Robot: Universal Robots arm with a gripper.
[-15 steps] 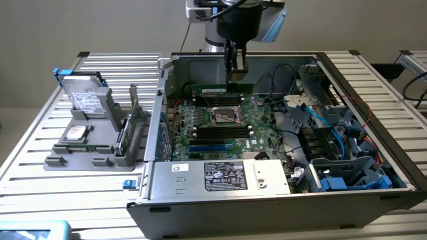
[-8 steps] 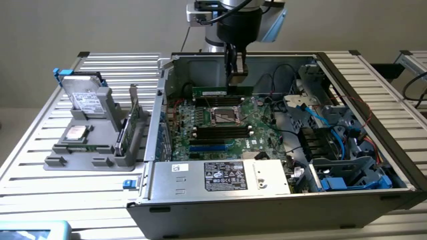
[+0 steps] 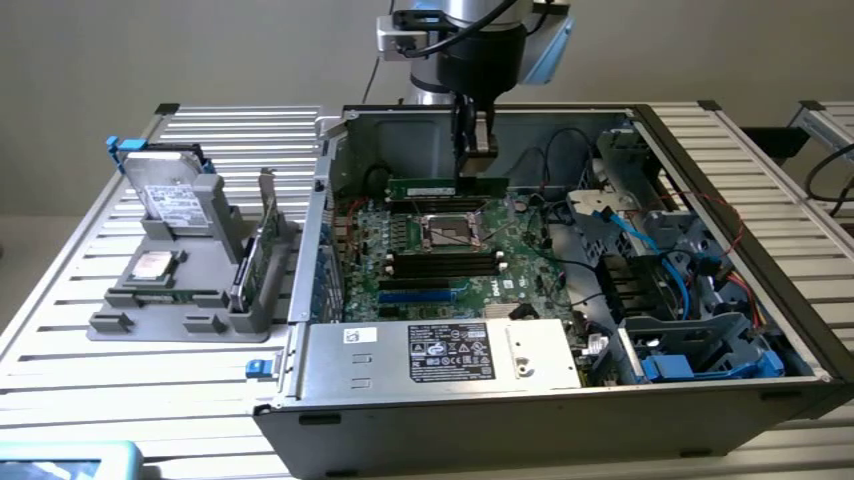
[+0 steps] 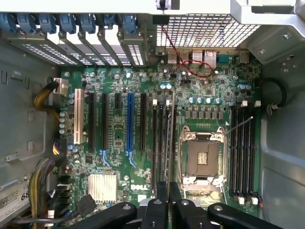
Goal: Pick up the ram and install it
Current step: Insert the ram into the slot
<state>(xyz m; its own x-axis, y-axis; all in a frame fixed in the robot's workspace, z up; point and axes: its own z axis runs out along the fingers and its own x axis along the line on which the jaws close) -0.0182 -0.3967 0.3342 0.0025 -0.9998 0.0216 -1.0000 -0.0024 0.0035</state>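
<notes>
The tool (image 3: 477, 165) is clenched on the ram (image 3: 424, 187), holding it level above the motherboard (image 3: 400, 250) inside the open case (not yet seated). Installing is in hand; it likely calls for matching its edge to a black slot (image 4: 159, 138), then pressing straight down.

The dark arm (image 3: 467, 55) hangs vertically, wrist pointing straight down. Its claw (image 3: 471, 170) has slim fingers (image 4: 162, 196) pinching the thin green ram stick (image 3: 447, 187) just beneath.
</notes>
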